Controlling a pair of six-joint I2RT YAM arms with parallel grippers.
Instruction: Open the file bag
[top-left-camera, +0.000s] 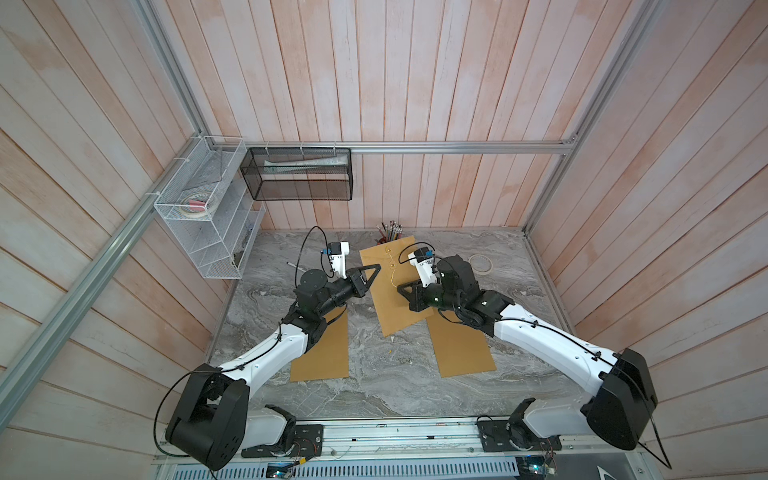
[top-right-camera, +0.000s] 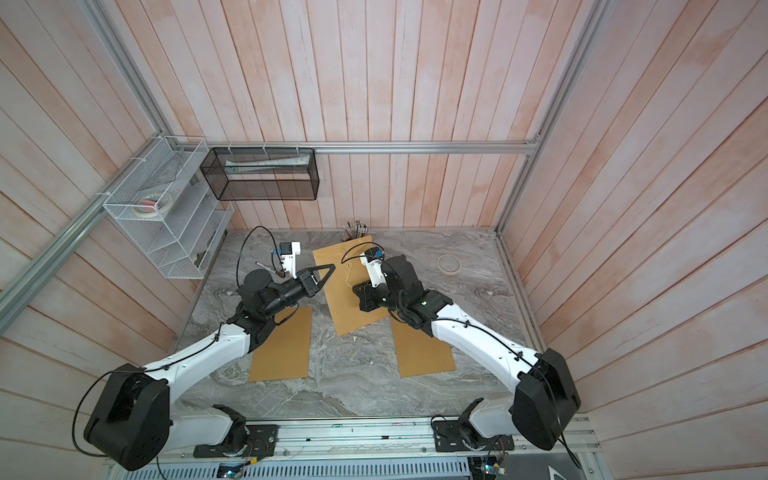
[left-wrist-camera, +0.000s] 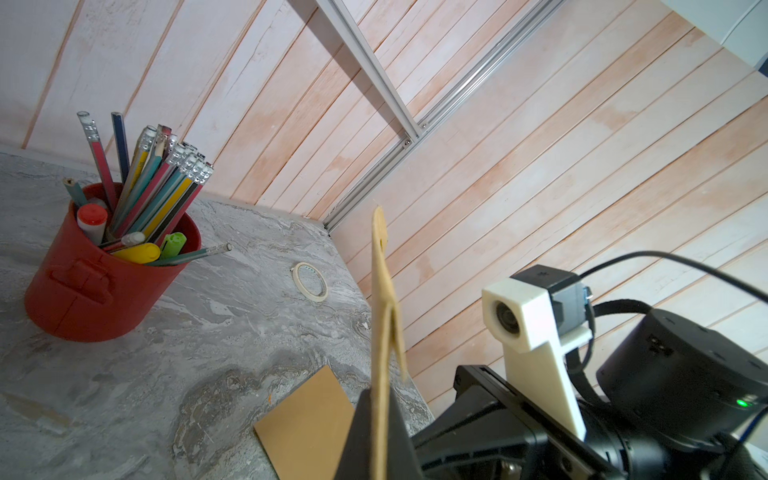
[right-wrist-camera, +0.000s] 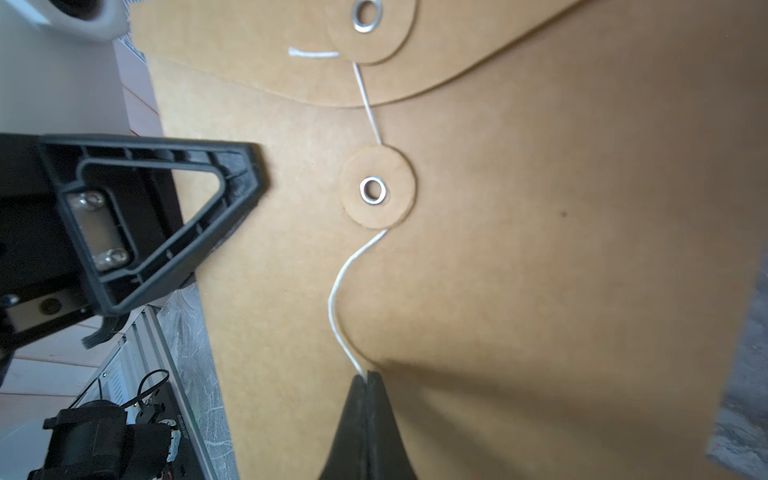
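Observation:
The file bag (top-left-camera: 386, 309) (top-right-camera: 343, 307) is a brown kraft envelope at the middle of the marble table. Its curved flap lies down over the body (right-wrist-camera: 540, 249). A white string (right-wrist-camera: 340, 299) runs from the flap's round disc (right-wrist-camera: 368, 25) past the lower disc (right-wrist-camera: 377, 192) to my right gripper (right-wrist-camera: 368, 376) (top-left-camera: 400, 287), which is shut on the string just above the paper. My left gripper (top-left-camera: 376, 268) (top-right-camera: 330, 268) (left-wrist-camera: 378, 399) is shut on the bag's left edge (left-wrist-camera: 380, 316), seen edge-on between the jaws.
A red cup of pencils (left-wrist-camera: 104, 270) (top-left-camera: 388, 235) stands behind the bag by the back wall. A tape ring (top-left-camera: 482, 264) lies at the back right. Two brown sheets (top-left-camera: 322, 353) (top-left-camera: 463, 349) lie flat nearer the front. Wire racks (top-left-camera: 208, 216) and a black mesh basket (top-left-camera: 299, 174) hang on the left.

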